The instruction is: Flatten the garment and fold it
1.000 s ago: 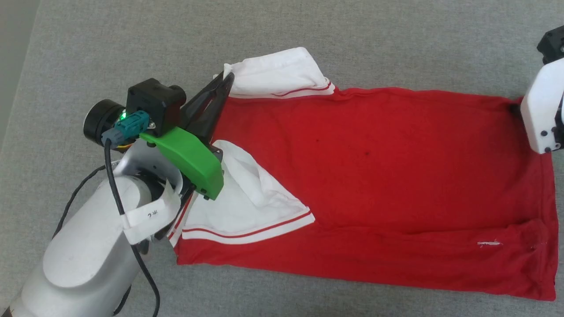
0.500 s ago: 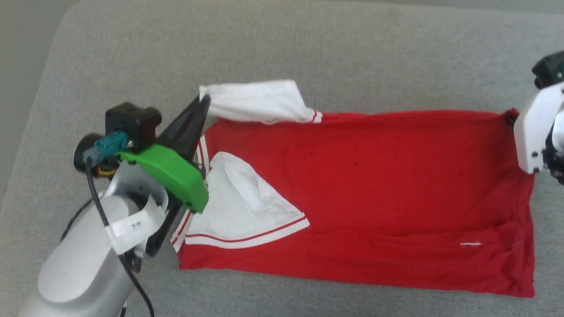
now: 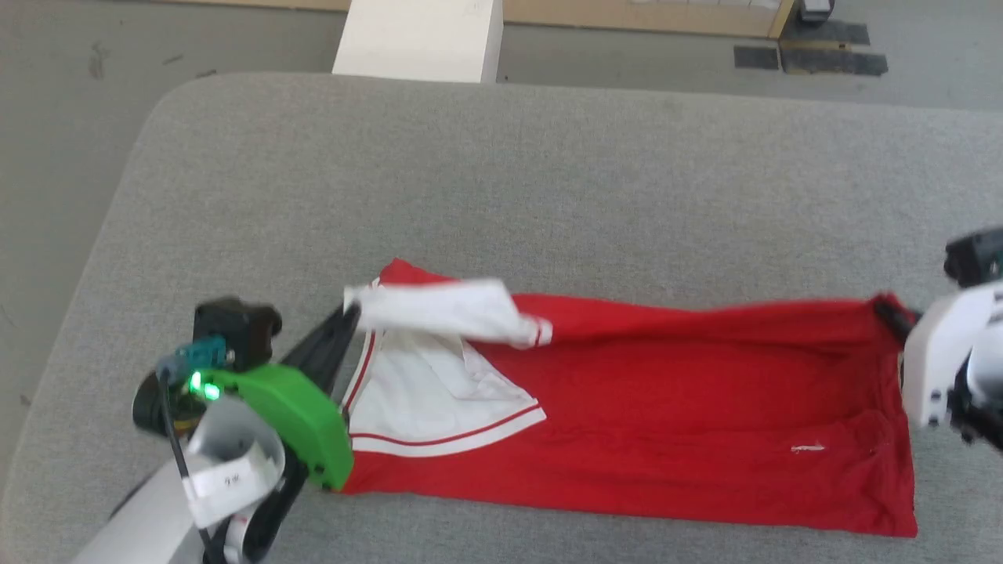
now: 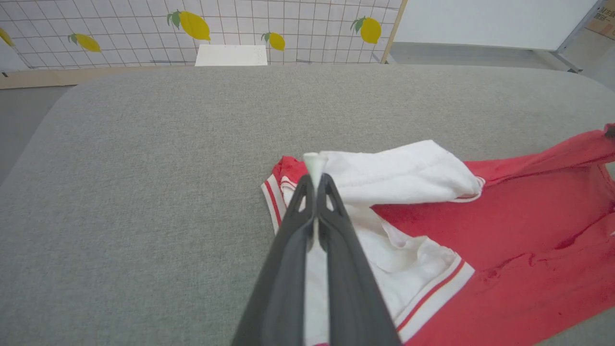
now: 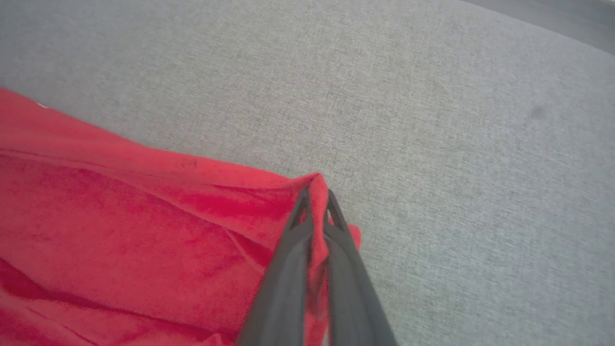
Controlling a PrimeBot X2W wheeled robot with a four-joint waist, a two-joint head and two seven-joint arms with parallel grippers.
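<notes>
Left gripper (image 4: 315, 179) pinches the garment (image 3: 666, 423) by a white sleeve (image 4: 399, 173); right gripper (image 5: 317, 194) clamps its red corner (image 5: 269, 192) — the arm's paper tag (image 3: 227, 478) is too blurred to read.

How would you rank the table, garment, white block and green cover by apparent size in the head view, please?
1. table
2. garment
3. white block and green cover look alike; the cover is nearer the camera, so unranked.

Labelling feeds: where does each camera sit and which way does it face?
Head view: on the head, looking down at the garment on the grey pad; left hand, right hand show.
Left wrist view: on that wrist, looking along its fingers, shut on the white sleeve.
Right wrist view: on that wrist, along its fingers, shut on a red corner.
All share the garment.
</notes>
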